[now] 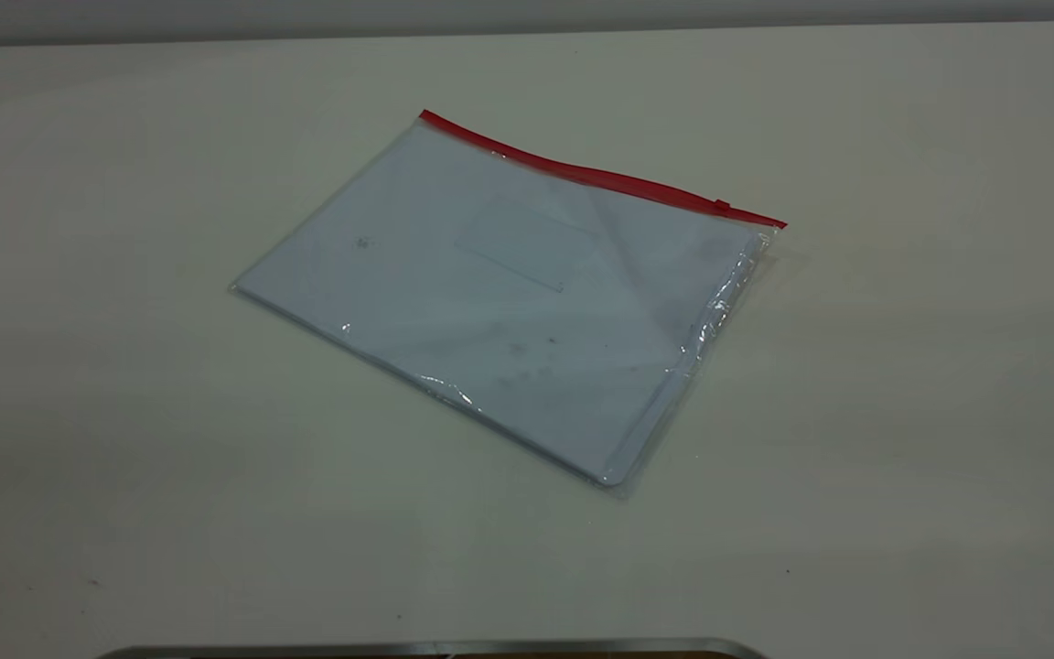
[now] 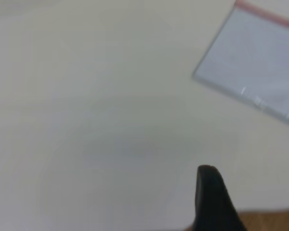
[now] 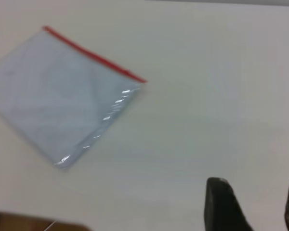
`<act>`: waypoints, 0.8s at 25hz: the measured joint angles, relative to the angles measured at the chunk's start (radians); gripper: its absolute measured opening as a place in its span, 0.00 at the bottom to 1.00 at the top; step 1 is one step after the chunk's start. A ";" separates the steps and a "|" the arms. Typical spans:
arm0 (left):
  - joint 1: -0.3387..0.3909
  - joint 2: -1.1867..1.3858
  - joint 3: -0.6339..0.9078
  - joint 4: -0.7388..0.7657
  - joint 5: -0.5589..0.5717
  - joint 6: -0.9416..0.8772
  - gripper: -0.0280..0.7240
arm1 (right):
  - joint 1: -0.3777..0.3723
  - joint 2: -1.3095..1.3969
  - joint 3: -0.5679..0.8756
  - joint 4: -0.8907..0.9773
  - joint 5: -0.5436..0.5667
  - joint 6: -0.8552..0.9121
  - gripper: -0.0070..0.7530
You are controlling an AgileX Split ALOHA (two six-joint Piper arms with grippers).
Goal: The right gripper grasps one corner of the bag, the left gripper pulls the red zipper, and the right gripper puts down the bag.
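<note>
The bag (image 1: 509,293) lies flat on the table, clear, with white sheets inside and a label pocket (image 1: 527,243). The red zipper (image 1: 600,174) runs along its far edge, with the slider tab (image 1: 722,205) near the right corner of the bag (image 1: 779,222). Neither gripper shows in the exterior view. My left gripper (image 2: 253,192) is open and empty above bare table, well apart from the bag (image 2: 260,62). My right gripper (image 3: 257,192) is open and empty, also well apart from the bag (image 3: 58,96), whose zipper (image 3: 91,53) and corner (image 3: 142,80) show.
The pale table (image 1: 124,458) spreads wide on all sides of the bag. A metal-edged object (image 1: 435,648) sits at the near edge in the exterior view. A brown strip shows past the table edge in the left wrist view (image 2: 269,221).
</note>
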 joint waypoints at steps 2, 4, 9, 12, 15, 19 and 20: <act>0.000 0.072 -0.033 -0.020 -0.057 0.000 0.67 | 0.000 0.067 0.000 0.042 -0.018 -0.032 0.53; 0.000 0.174 -0.066 -0.037 -0.123 0.001 0.67 | 0.000 0.166 -0.001 0.067 -0.054 -0.062 0.57; 0.000 0.497 -0.153 -0.058 -0.277 0.055 0.70 | 0.000 0.429 -0.001 0.121 -0.244 -0.141 0.63; 0.000 0.697 -0.205 -0.117 -0.347 0.143 0.74 | 0.000 0.613 -0.001 0.214 -0.355 -0.245 0.63; 0.000 0.864 -0.249 -0.213 -0.398 0.278 0.76 | 0.000 0.819 -0.001 0.372 -0.459 -0.411 0.63; 0.000 1.052 -0.302 -0.358 -0.443 0.459 0.76 | 0.000 1.081 -0.001 0.677 -0.571 -0.691 0.63; 0.000 1.093 -0.319 -0.398 -0.447 0.509 0.76 | 0.000 1.138 -0.005 0.752 -0.592 -0.757 0.63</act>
